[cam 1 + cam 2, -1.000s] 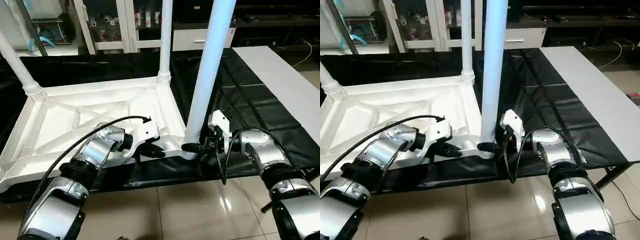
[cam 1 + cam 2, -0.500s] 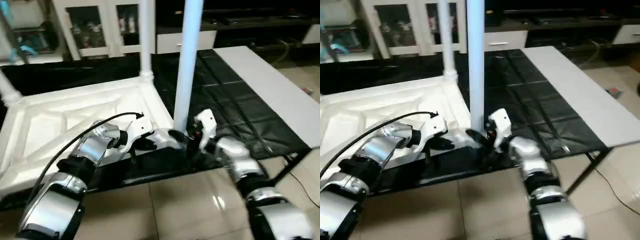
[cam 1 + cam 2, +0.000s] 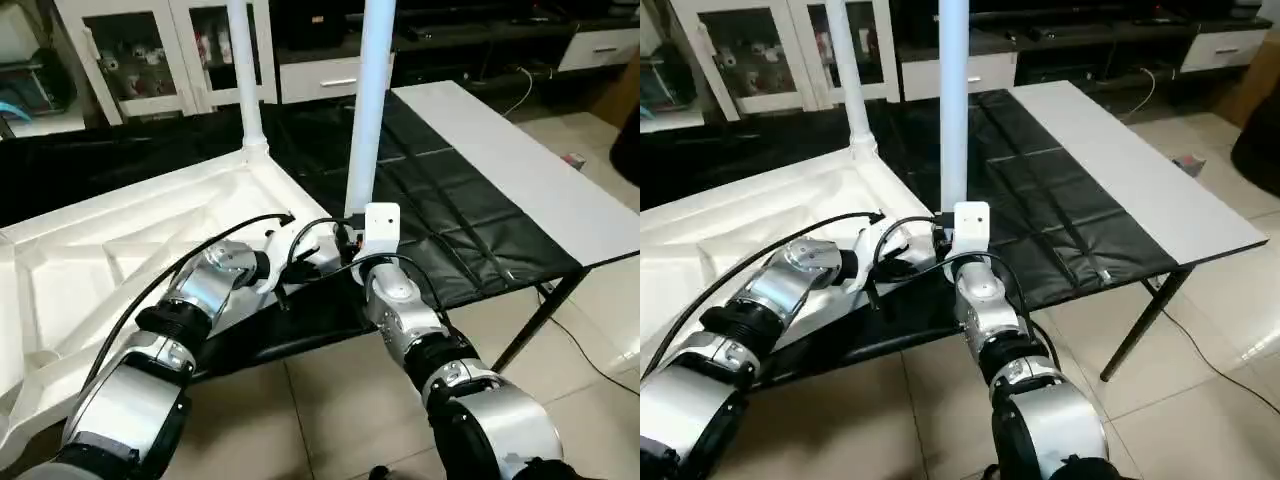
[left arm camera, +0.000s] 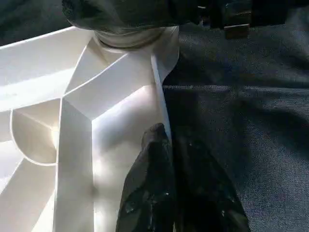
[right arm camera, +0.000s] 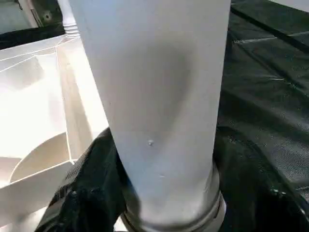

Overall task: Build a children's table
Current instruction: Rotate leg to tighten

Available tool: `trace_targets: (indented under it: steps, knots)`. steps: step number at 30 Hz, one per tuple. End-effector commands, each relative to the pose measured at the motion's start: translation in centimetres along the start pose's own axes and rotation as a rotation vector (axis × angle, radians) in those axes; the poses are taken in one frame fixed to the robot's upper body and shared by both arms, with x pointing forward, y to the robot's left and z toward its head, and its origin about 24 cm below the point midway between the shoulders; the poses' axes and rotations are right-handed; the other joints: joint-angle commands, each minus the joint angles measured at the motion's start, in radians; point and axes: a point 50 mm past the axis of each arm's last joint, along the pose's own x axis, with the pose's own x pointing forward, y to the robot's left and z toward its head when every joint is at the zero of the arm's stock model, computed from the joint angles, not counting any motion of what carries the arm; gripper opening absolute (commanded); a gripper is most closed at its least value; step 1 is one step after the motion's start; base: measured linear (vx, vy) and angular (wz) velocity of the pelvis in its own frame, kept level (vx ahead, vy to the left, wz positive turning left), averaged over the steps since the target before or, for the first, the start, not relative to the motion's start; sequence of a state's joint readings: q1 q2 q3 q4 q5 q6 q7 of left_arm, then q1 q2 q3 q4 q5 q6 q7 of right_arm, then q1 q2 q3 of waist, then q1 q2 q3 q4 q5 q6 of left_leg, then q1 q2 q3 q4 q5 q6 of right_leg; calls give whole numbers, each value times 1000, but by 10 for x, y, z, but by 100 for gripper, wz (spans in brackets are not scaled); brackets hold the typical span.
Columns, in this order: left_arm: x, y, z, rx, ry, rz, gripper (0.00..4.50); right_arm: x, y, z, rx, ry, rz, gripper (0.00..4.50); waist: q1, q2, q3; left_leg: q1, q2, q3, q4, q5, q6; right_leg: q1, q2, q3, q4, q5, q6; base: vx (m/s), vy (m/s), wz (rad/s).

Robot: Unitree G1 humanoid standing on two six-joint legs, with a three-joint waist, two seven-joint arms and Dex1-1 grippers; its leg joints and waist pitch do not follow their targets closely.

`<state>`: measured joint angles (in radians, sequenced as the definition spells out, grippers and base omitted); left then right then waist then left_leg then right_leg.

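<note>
The children's table top (image 3: 120,250) lies upside down, ribbed underside up, on the black cloth. One white leg (image 3: 243,70) stands in its far corner socket. A second leg (image 3: 372,110) stands upright in the near right corner socket. My right gripper (image 3: 348,232) is shut on that leg just above its base. In the right wrist view the leg (image 5: 164,96) sits between the black fingers (image 5: 82,198). My left gripper (image 3: 285,285) is shut on the top's near rim beside that corner. In the left wrist view its fingers (image 4: 154,193) pinch the thin rim wall (image 4: 159,96).
The black-draped work table (image 3: 450,230) has a bare pale strip (image 3: 500,130) along its right side and a metal leg (image 3: 530,320) at the front right corner. Glass-door cabinets (image 3: 150,50) stand behind it. Tiled floor (image 3: 320,420) lies in front.
The camera has swung, so the whole picture has shifted. Both grippers keep their holds. My right forearm now reaches the leg from the front rather than from the right side.
</note>
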<state>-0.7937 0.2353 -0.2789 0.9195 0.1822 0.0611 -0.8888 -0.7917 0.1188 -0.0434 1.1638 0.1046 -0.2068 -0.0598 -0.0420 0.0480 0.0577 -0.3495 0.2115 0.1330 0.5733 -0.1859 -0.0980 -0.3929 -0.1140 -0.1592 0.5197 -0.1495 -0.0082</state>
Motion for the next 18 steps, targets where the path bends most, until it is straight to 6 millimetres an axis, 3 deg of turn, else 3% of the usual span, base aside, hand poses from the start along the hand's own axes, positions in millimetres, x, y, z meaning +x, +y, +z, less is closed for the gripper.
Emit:
trace_targets:
  steps: [1, 3, 4, 5, 8, 9, 10, 11, 12, 13, 14, 15, 17, 18]
  knots:
    - [9, -20, -8, 42, 25, -178, 0, 3, -28, 5, 43, 29, -166, 238, -8, 8, -43, 25, 2, -3, -84, -668, 17, 23, -41, 13, -87, -626, -63, 0, 0, 0]
    - [8, -20, -10, 39, 27, -172, 0, 4, -25, 11, 25, -15, -105, 238, -11, 8, -43, 22, 2, -5, -85, -667, 17, 24, -41, 14, -85, -626, -65, 0, 0, 0]
    - [8, -20, -11, 38, 28, -170, 0, 4, -24, 12, 19, -28, -87, 294, -11, 8, -43, 21, 1, -5, -85, -664, 19, 24, -42, 16, -85, -625, -67, 0, 0, 0]
    - [7, -20, -11, 38, 29, -170, 0, 4, -24, 15, 13, -55, -58, 308, -12, 7, -44, 16, 1, -5, -86, -655, 21, 26, -43, 18, -83, -621, -70, 0, 0, 0]
    - [7, -20, -12, 37, 29, -170, 0, 3, -25, 20, 1, -92, -8, 314, -5, 2, -48, 19, 0, 2, -82, -620, 31, 24, -44, 26, -84, -612, -83, 0, 0, 0]
    - [7, -19, -12, 37, 30, -171, 0, 2, -28, 23, -10, -114, 26, 326, 4, -4, -50, 27, -3, 12, -77, -591, 41, 13, -43, 33, -85, -598, -102, 0, 0, 0]
    - [7, -19, -13, 37, 31, -173, 0, 2, -30, 25, -17, -129, 57, 349, 17, -6, -53, 20, -2, 19, -77, -545, 50, 17, -46, 42, -77, -581, -117, 0, 0, 0]
    - [6, -19, -13, 38, 32, -174, 0, 1, -31, 25, -5, -127, 126, 351, 24, -2, -56, 5, 3, 17, -84, -499, 57, 29, -48, 48, -64, -544, -129, 0, 0, 0]
    - [6, -20, -14, 40, 34, -180, 0, -2, -33, 25, -10, -127, 199, 352, 31, 2, -59, -3, 8, 17, -88, -465, 59, 36, -46, 53, -56, -485, -143, 0, 0, 0]
    - [6, -20, -14, 40, 35, -184, 0, -3, -34, 25, -23, -124, 237, 359, 33, -1, -59, -2, 9, 21, -88, -456, 64, 35, -42, 55, -54, -451, -153, 0, 0, 0]
    - [5, -20, -15, 42, 38, -191, 0, -6, -35, 24, -45, -117, 304, 359, 36, 3, -60, -1, 8, 23, -87, -450, 70, 36, -38, 58, -50, -419, -167, 0, 0, 0]
    - [4, -21, -17, 46, 44, -210, 0, -15, -44, 22, -121, -104, 441, 385, 50, -3, -63, 1, 9, 33, -83, -409, 85, 36, -38, 67, -41, -353, -199, 0, 0, 0]
    - [4, -21, -19, 48, 50, -223, 0, -22, -51, 21, -161, -88, 537, 385, 56, -9, -63, 0, 7, 41, -79, -385, 97, 35, -34, 73, -35, -334, -211, 27, -11, 8]
    - [3, -22, -19, 49, 52, -231, 0, -27, -55, 20, -180, -79, 589, 385, 65, -15, -64, 8, 6, 49, -74, -375, 109, 30, -31, 82, -36, -341, -214, 54, -22, 15]
